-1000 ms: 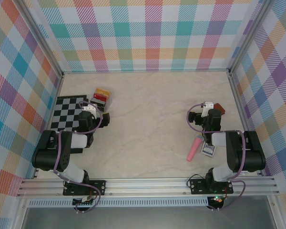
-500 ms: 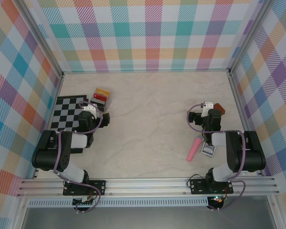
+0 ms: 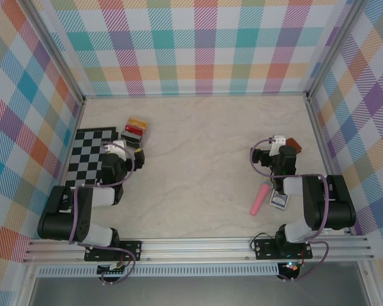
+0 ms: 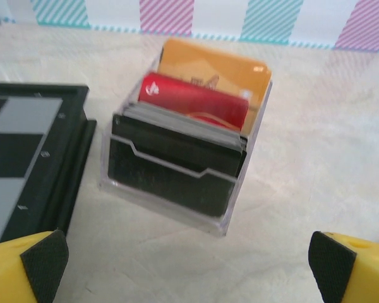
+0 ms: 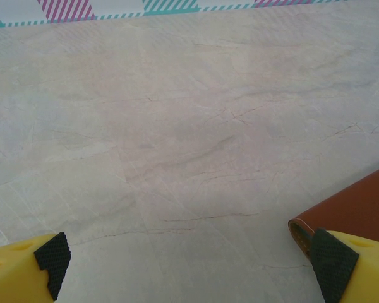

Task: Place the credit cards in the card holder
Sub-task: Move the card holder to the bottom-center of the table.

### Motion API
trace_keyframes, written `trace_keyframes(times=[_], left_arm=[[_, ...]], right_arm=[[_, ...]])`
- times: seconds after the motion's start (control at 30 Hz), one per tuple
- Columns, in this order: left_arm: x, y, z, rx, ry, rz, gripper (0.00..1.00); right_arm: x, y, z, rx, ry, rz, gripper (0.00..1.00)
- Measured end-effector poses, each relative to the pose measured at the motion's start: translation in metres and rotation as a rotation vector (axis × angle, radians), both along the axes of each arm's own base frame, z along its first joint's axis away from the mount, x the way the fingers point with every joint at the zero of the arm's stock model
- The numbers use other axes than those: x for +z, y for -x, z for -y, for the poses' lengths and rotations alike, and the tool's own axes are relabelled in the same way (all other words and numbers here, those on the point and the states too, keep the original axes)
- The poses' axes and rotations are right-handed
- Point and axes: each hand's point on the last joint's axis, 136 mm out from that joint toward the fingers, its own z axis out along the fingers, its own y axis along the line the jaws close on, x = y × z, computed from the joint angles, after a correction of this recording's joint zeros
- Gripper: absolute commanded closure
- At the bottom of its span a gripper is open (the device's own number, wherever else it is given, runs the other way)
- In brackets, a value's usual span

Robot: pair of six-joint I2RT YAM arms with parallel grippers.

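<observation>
Left gripper (image 4: 189, 270): yellow fingers with black pads are seen at the 2 lower corners of the wrist view, set wide apart, nothing between them. It is aimed at the clear plastic rack (image 4: 170, 203), which stands ahead of it, apart from the pads.

The thin plastic credit cards (image 4: 192, 107) are stood upright in that rack: 1 orange at the back, 1 red before it, greyish ones next, a dark one in front. The rack is placed toward the far-left corner of the pale marbled table surface (image 3: 204, 127), just beside the black-and-grey chequered board (image 3: 88, 153).

Right gripper (image 5: 189, 262): jaws spread wide, nothing held. The brown leather card holder (image 5: 357, 202) is lying folded near the right edge of the surface, 1 corner just beside the right-hand pad.

A pink cylinder (image 3: 260, 199) is lying near the right arm.
</observation>
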Motion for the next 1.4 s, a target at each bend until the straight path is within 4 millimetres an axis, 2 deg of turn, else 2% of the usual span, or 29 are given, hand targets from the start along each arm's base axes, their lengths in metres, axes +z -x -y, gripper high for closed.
trace_keyframes(times=[0.1,0.17,0.23,0.4,0.43,0.5,0.53,0.63,0.77,0.87,1.13,1.2,1.27,1.4], left_arm=[[0.021,0.004,-0.002,0.013,0.004,0.043,0.0],[0.038,0.009,-0.005,0.03,0.02,0.072,0.0],[0.052,0.013,-0.007,0.048,0.048,0.081,0.0],[0.111,0.017,-0.013,0.125,0.188,0.087,0.0],[0.127,0.019,-0.013,0.139,0.232,0.094,0.0],[0.147,0.026,-0.011,0.147,0.309,0.095,0.0],[0.151,0.028,-0.009,0.138,0.333,0.09,0.0],[0.147,0.033,0.008,0.077,0.416,0.009,0.0],[0.12,0.035,0.034,-0.014,0.512,-0.167,0.0],[0.103,0.039,0.05,-0.061,0.579,-0.265,0.0],[0.094,0.053,0.086,-0.162,0.63,-0.363,0.0],[0.091,0.057,0.092,-0.17,0.632,-0.383,0.0],[0.087,0.06,0.096,-0.175,0.634,-0.399,0.0],[0.079,0.064,0.104,-0.179,0.632,-0.425,0.0]], right_arm=[[0.003,0.002,0.003,-0.02,0.006,-0.022,0.0],[0.016,0.001,0.007,-0.044,0.006,-0.025,0.0],[0.037,-0.001,0.011,-0.079,-0.011,-0.035,0.0],[0.117,-0.022,0.03,-0.191,-0.139,-0.059,0.0],[0.127,-0.026,0.036,-0.209,-0.181,-0.073,0.0],[0.132,-0.031,0.052,-0.273,-0.254,-0.141,0.0],[0.129,-0.034,0.058,-0.299,-0.276,-0.174,0.0],[0.093,-0.04,0.074,-0.382,-0.346,-0.356,0.07],[0.033,-0.038,0.079,-0.451,-0.38,-0.594,0.09],[0.006,-0.034,0.082,-0.482,-0.38,-0.707,0.1],[-0.017,-0.055,0.085,-0.481,-0.379,-0.797,0.17],[-0.026,-0.053,0.079,-0.461,-0.378,-0.832,0.18],[-0.034,-0.047,0.072,-0.438,-0.379,-0.879,0.25],[-0.043,-0.044,0.047,-0.353,-0.357,-0.954,0.26]])
